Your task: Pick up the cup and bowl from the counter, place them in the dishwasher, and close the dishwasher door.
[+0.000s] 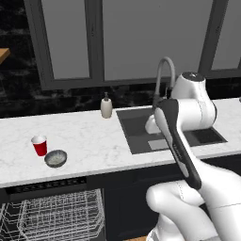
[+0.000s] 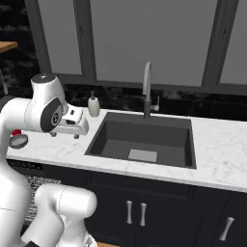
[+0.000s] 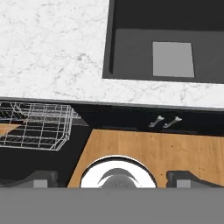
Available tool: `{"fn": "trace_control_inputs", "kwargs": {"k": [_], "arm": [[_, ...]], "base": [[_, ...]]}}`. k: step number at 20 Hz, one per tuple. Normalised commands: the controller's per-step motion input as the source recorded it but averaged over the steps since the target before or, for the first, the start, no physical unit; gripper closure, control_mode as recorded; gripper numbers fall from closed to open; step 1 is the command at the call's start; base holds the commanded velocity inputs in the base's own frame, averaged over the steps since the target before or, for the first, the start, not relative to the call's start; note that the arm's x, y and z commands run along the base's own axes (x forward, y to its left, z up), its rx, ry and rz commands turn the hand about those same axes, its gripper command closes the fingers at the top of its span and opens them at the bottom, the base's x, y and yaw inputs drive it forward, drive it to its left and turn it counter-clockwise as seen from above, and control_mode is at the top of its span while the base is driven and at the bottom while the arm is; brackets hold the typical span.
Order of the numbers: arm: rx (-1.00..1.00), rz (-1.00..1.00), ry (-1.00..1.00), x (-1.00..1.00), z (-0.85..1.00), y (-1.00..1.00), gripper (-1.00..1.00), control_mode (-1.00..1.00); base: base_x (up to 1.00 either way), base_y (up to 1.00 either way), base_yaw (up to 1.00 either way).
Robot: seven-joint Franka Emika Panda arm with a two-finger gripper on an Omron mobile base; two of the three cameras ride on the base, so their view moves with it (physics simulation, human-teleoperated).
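Observation:
The red cup (image 1: 39, 145) stands on the white counter (image 1: 94, 141) at the left, with the grey bowl (image 1: 56, 158) just in front of it to the right. In the right base view the cup (image 2: 17, 132) and bowl (image 2: 19, 140) peek out behind my arm. Below them the dishwasher (image 1: 47, 184) is open, its white wire rack (image 1: 52, 216) pulled out over the dropped black door (image 3: 26, 159). My gripper (image 2: 65, 135) hangs open and empty above the counter's front edge by the sink's left side, well right of cup and bowl. Its fingertips (image 3: 41, 178) stand wide apart.
A dark sink (image 1: 160, 129) with a tall grey faucet (image 1: 164, 75) is set in the counter to the right. A beige soap bottle (image 1: 106, 108) stands at the back by the sink's left corner. Black cabinets with silver handles (image 2: 135, 212) sit under the sink, above the wooden floor (image 3: 144, 151).

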Motion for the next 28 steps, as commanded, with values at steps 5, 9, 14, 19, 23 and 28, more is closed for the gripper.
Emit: {"fn": "trace_control_inputs", "kwargs": {"k": [5, 9, 14, 19, 23, 28], "arm": [[0.00, 0.00, -0.04, -0.07, 0.00, 0.00, -1.00, 1.00], [0.00, 0.00, 0.00, 0.00, 0.00, 0.00, -1.00, 1.00], [0.00, 0.00, 0.00, 0.00, 0.00, 0.00, -1.00, 1.00], [0.00, 0.00, 0.00, 0.00, 0.00, 0.00, -1.00, 1.00], [0.00, 0.00, 0.00, 0.00, 0.00, 0.00, -1.00, 1.00], [0.00, 0.00, 0.00, 0.00, 0.00, 0.00, -1.00, 1.00]], "base": [[-0.37, 0.00, 0.00], [0.24, 0.00, 0.09], [0.32, -0.52, 0.49], [-0.10, -0.13, 0.77], [-0.01, -0.05, 0.68], [0.18, -0.41, 0.48]]}}
